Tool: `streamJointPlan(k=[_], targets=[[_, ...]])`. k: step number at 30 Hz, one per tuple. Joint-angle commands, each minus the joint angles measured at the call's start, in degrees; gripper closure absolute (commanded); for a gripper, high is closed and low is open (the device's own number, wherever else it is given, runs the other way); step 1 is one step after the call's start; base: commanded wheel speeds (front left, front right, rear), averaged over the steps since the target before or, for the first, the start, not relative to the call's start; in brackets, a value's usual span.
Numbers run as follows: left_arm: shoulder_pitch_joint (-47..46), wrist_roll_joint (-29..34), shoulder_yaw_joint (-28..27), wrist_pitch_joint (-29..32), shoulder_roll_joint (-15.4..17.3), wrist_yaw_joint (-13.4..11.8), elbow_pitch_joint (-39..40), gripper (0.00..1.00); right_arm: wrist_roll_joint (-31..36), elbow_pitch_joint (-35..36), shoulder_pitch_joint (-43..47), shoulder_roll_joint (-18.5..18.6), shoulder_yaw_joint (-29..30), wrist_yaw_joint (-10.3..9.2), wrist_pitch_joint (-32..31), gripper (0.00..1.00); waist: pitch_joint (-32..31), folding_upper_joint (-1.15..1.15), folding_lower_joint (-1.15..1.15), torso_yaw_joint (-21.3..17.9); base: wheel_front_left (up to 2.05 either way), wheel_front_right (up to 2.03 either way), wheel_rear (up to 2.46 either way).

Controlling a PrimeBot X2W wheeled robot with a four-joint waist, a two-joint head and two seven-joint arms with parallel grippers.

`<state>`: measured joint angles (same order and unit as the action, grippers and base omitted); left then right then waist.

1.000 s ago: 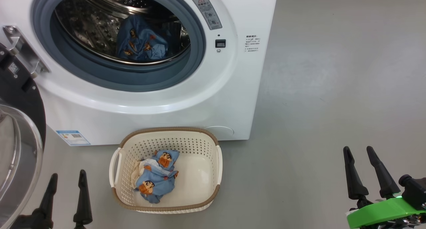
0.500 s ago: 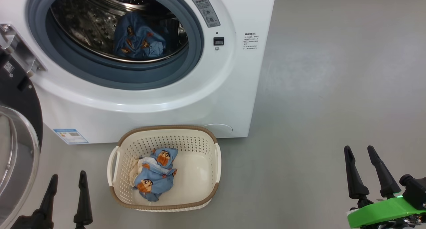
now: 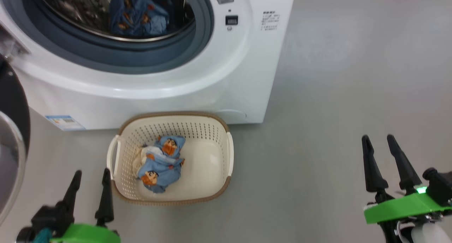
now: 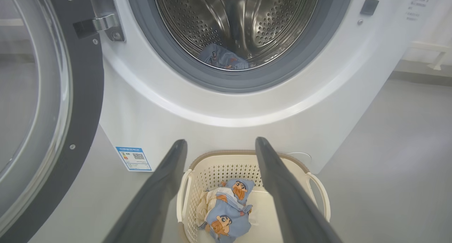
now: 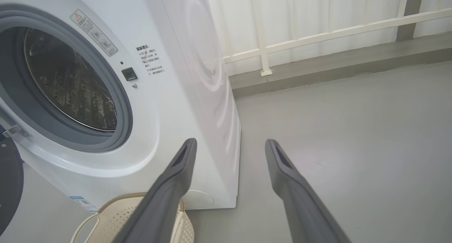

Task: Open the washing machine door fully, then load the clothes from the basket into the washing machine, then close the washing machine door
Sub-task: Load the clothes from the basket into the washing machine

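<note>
head view: left claw (image 3: 92, 171) and right claw (image 3: 377, 137) hover spread, empty; clothes (image 3: 159, 161) lie in the basket (image 3: 173, 114) before the washing machine (image 3: 176, 91).

You see your right gripper (image 5: 230, 141) with fingers spread apart above grey floor (image 5: 353, 147). To their left stands the washing machine (image 5: 176, 94), drum mouth uncovered, the basket (image 5: 109, 220) at its foot.

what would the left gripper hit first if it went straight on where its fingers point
Probably the basket: the open left gripper points toward its left side, fingertips short of the rim. Height is unclear, so it could pass over the rim and meet the white lower front of the washing machine instead.
</note>
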<state>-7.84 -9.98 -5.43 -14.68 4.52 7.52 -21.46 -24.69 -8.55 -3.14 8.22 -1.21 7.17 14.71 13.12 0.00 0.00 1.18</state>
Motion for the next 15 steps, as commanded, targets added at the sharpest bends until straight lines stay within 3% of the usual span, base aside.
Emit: streamJointPlan(k=[1, 15], targets=[[-2.3, 0.5, -1.4, -0.3, 1.5, 0.0, 0.8, 0.0, 0.6, 1.6, -1.6, 0.6, -1.1, 0.32, 0.3, 0.0, 3.9, 0.0, 0.0, -0.2, 0.0, 0.0, 0.0], [-27.0, -2.1, 10.3, -0.3, 9.9, 0.0, -17.7, 0.0, 1.6, 3.4, -13.8, -1.3, -2.9, 0.32, 0.3, 0.0, 23.4, 0.0, 0.0, -2.6, 0.0, 0.0, 0.0]])
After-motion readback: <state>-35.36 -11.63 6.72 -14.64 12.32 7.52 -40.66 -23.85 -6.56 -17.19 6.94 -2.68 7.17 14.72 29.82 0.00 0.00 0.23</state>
